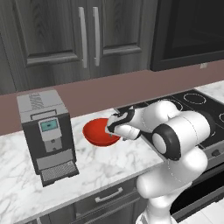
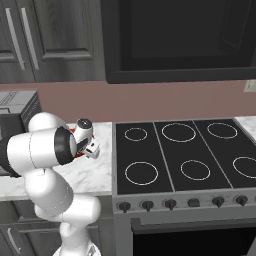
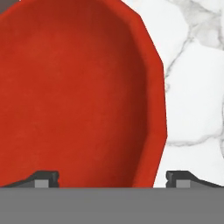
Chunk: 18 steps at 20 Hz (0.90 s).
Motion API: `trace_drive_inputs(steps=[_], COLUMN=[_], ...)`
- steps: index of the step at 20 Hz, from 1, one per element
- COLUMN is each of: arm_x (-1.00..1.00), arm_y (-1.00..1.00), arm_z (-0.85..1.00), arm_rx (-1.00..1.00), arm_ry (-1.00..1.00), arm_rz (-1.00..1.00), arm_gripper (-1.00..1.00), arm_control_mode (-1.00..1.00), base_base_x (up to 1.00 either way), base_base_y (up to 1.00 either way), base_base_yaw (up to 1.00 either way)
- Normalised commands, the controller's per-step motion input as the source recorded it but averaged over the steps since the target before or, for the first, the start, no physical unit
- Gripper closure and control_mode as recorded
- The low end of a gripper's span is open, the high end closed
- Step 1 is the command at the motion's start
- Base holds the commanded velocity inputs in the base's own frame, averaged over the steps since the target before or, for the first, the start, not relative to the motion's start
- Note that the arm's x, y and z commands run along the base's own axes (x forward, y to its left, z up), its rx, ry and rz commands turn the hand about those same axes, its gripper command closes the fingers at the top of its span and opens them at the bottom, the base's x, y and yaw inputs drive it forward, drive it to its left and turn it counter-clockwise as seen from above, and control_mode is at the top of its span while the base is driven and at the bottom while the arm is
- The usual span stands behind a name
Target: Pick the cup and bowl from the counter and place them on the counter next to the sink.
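Red and glossy, the bowl (image 3: 78, 96) sits directly under the gripper (image 3: 111, 177) on the white marble counter (image 3: 197, 87), its near rim running between the two dark fingertips (image 3: 43, 178). One tip stands over the bowl's inside and the other over bare marble outside the wall, so the jaws are parted and hold nothing. Closing on that rim looks like the move at hand. From the left base view, the bowl (image 1: 98, 133) lies between a grey coffee machine (image 1: 46, 135) and the black stovetop (image 1: 192, 107), with the gripper (image 1: 114, 127) at its stove-side edge. The coffee machine stands apart and does not crowd the grasp. Neither cup nor sink can be placed from here.
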Motion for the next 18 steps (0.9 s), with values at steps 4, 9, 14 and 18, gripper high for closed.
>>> trace_drive_inputs(steps=[4, 9, 14, 18], arm_x=[0.00, 0.00, 0.00, -0.11], arm_y=[0.00, 0.00, 0.00, -0.03], arm_z=[0.00, 0.00, 0.00, 0.23], arm_rx=[0.00, 0.00, 0.00, 0.00], arm_ry=[0.00, 0.00, 0.00, 0.00], arm_rz=[0.00, 0.00, 0.00, 0.00], arm_gripper=[1.00, 1.00, 1.00, 1.00], arm_control_mode=[-1.00, -1.00, -1.00, -1.00], base_base_x=[0.00, 0.00, 0.00, 0.00], base_base_y=[0.00, 0.00, 0.00, 0.00], base_base_yaw=[0.00, 0.00, 0.00, 0.00])
